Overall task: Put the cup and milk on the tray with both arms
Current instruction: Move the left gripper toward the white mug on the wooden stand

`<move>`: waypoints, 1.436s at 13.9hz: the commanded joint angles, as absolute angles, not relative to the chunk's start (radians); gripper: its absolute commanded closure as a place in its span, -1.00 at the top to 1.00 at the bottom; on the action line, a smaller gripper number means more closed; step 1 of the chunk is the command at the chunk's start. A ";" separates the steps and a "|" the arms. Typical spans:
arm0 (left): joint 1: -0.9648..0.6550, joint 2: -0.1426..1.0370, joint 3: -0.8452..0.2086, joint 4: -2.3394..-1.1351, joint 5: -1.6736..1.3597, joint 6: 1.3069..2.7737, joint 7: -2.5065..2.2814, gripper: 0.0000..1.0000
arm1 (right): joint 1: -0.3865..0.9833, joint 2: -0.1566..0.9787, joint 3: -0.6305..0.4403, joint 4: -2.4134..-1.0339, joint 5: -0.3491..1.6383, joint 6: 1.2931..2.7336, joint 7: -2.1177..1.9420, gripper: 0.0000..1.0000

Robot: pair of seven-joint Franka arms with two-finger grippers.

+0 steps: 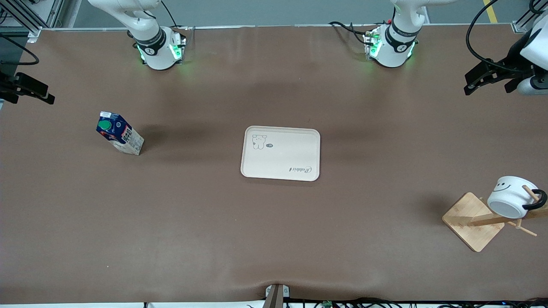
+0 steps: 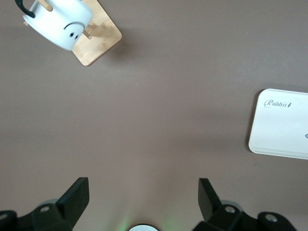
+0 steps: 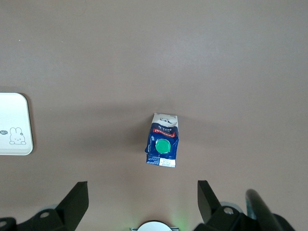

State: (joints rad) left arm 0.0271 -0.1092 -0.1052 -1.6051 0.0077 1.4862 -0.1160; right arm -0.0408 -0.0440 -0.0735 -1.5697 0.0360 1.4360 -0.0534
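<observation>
The tray [image 1: 280,153] lies flat and bare at the middle of the counter [image 1: 274,239]. The milk [image 1: 119,133] stands upright well apart from it, toward the right arm's end. The cup [image 1: 512,196] hangs tilted by its handle on a peg of a wooden rack [image 1: 474,220] toward the left arm's end, nearer the front camera than the tray.

The left gripper [image 2: 143,195] is held high over bare counter with fingers spread wide and nothing between them; the right gripper [image 3: 143,195] is likewise spread and empty, over the counter beside the milk.

The milk is judged light, its card walls liable to dent; a hold across the flat sides below the gable is advised. The cup is judged rigid, glazed, slippery and breakable; a hold on the rim or wall is advised, with a lift along the peg.
</observation>
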 commanded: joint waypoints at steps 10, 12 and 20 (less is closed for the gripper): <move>0.119 -0.055 -0.095 -1.566 0.038 1.553 -0.109 1.00 | -0.072 -0.040 -0.063 -1.574 0.029 1.430 -0.043 1.00; 0.159 -0.063 -0.097 -1.649 0.035 1.681 -0.109 1.00 | -0.072 -0.026 -0.063 -1.572 0.029 1.428 -0.044 1.00; 0.308 -0.058 -0.100 -1.948 0.000 2.209 0.134 1.00 | -0.069 0.020 -0.061 -1.562 0.017 1.387 -0.054 1.00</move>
